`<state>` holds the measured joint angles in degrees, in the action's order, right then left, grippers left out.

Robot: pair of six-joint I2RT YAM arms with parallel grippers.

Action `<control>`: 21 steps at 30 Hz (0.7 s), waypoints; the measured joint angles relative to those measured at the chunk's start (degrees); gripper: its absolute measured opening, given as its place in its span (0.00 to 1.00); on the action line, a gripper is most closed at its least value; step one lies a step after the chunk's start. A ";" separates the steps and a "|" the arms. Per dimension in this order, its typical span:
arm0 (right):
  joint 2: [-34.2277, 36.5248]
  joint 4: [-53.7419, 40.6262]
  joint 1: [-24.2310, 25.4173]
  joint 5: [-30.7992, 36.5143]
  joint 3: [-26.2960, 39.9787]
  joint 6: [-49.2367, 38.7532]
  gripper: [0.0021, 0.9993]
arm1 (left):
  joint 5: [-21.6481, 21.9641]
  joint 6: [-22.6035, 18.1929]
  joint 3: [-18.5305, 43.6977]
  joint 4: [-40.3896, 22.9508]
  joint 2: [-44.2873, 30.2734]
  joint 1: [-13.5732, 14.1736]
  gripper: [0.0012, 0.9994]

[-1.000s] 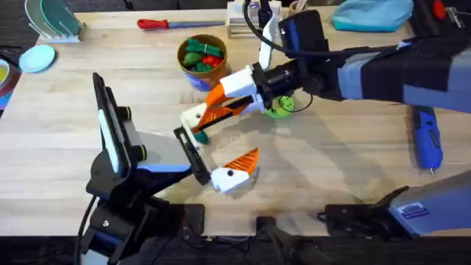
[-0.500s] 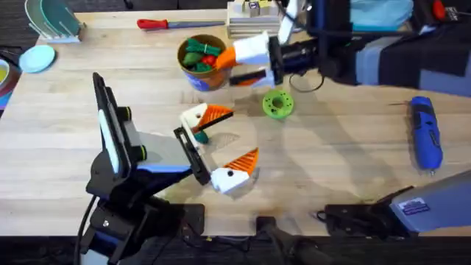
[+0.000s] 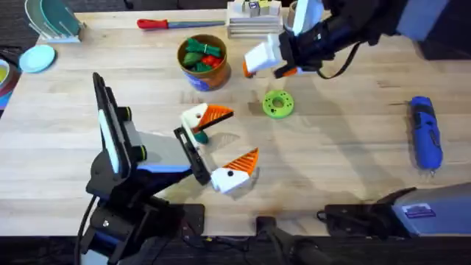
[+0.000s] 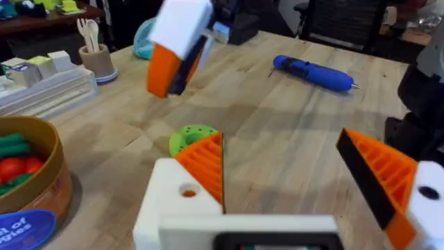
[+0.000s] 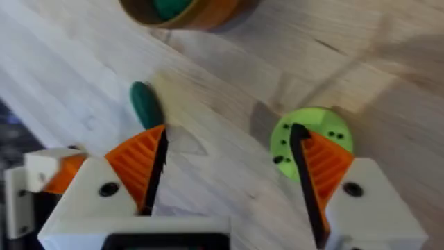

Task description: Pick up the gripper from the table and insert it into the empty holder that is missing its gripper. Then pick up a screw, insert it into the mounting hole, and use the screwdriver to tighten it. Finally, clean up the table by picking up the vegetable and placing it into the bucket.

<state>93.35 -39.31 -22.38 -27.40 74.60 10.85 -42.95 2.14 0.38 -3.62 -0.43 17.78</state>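
The vegetable point(image 5: 145, 104), a small dark teal-green toy piece, lies on the wooden worktop point(image 3: 346, 147) beneath and clear of the upper orange-tipped white finger of the left end effector point(image 3: 218, 144); in the overhead view just a sliver of it peeks out below that finger point(image 3: 201, 137). The left end effector rests low over the middle of the worktop with its two fingers spread wide apart and nothing between them; both carry ribbed orange pads on white blocks.

The bucket point(image 3: 202, 61), an orange-brown tub with a blue base band, stands farther back, holding green and red toy vegetables. The right end effector point(image 3: 265, 60) hovers above the worktop just to the right of the bucket, behind the green ring-shaped disc point(image 3: 278, 104). Its wrist view shows its fingers parted and gripping nothing, with the disc seen past one finger and the vegetable past the other.

The blue electric screwdriver point(image 3: 425, 141) lies on its side near the right edge, well apart from both end effectors. A red-handled hand screwdriver point(image 3: 174, 23) lies along the far edge, behind the bucket, and a light-coloured tray point(image 3: 254, 19) sits at that same edge to its right.
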 joint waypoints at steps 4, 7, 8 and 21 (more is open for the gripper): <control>-1.26 -7.70 -4.50 14.48 1.48 -6.63 0.99 | -0.18 -0.01 0.00 -0.02 0.00 0.00 0.99; -0.48 -10.18 -7.89 21.83 1.48 -9.17 0.99 | -0.24 -0.01 0.00 0.00 0.00 0.00 0.99; -0.12 -10.37 -8.76 23.36 1.48 -9.72 0.99 | -0.36 -0.01 0.00 -0.02 0.00 0.00 0.99; 4.22 -12.08 -12.00 29.58 1.34 -11.52 0.66 | -0.60 -0.01 0.00 -0.02 0.00 0.00 0.99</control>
<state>97.57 -51.39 -34.38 2.18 75.94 -0.66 -43.55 2.13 0.38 -3.64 -0.43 17.78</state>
